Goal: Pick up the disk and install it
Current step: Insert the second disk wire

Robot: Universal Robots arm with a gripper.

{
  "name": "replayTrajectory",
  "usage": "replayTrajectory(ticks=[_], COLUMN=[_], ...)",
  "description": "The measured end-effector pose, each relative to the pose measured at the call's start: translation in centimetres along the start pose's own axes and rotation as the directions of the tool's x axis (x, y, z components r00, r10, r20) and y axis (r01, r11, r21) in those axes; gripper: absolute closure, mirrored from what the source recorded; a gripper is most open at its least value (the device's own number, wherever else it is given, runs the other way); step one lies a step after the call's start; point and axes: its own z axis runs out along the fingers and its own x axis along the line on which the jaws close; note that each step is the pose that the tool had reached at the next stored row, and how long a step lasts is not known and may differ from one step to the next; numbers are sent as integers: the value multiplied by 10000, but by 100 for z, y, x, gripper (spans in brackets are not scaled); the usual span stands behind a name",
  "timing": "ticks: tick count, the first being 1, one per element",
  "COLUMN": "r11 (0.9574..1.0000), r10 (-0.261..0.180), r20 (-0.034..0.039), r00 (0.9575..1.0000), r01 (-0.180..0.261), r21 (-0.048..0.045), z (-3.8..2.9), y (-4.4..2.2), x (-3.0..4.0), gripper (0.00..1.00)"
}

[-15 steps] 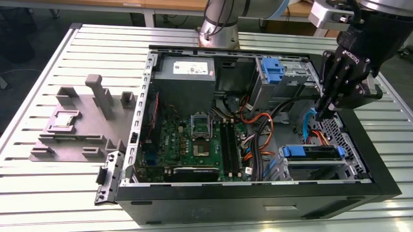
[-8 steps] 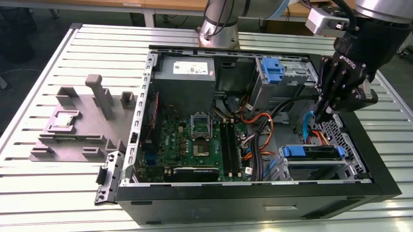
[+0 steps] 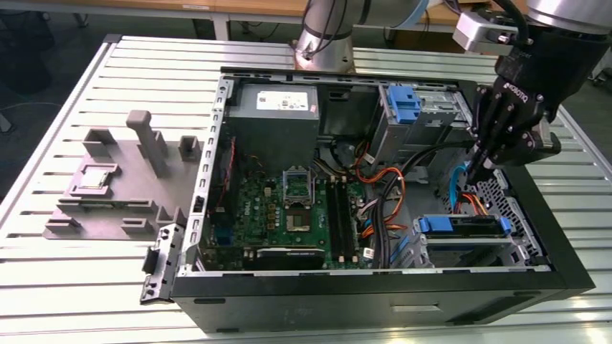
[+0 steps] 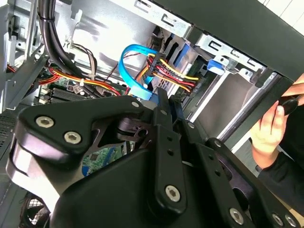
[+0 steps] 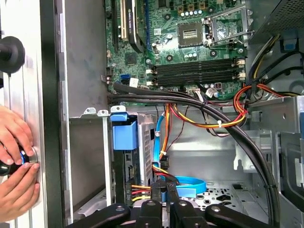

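Tool (image 3: 475,174) hangs just above disk (image 3: 461,226).

The arm is a silver-grey tube with a pale wrist block and black cables above a black hand (image 3: 475,174) built of matte linkage bars pinned with round silver screws (image 4: 172,192), white lettering on its body, while a person's wrist shows a dark sleeve (image 4: 285,175).

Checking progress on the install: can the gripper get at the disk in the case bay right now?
Probably yes, though it is tight. The gripper hangs inside the open case just above the disk, with blue and orange cables crowding the gap.
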Motion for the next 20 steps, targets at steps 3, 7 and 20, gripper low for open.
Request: replayTrajectory(ticks=[3,7,20], r11=[10000,10000,9989], r10=[-2,-7,29], r20=[65,310,679], r00=[10000,9995,9977], r01=[2,7,-61], r21=[-5,-3,473], z=[8,27,67], y=[-2,-4,127], x=[23,77,178], gripper=[84,84,84])
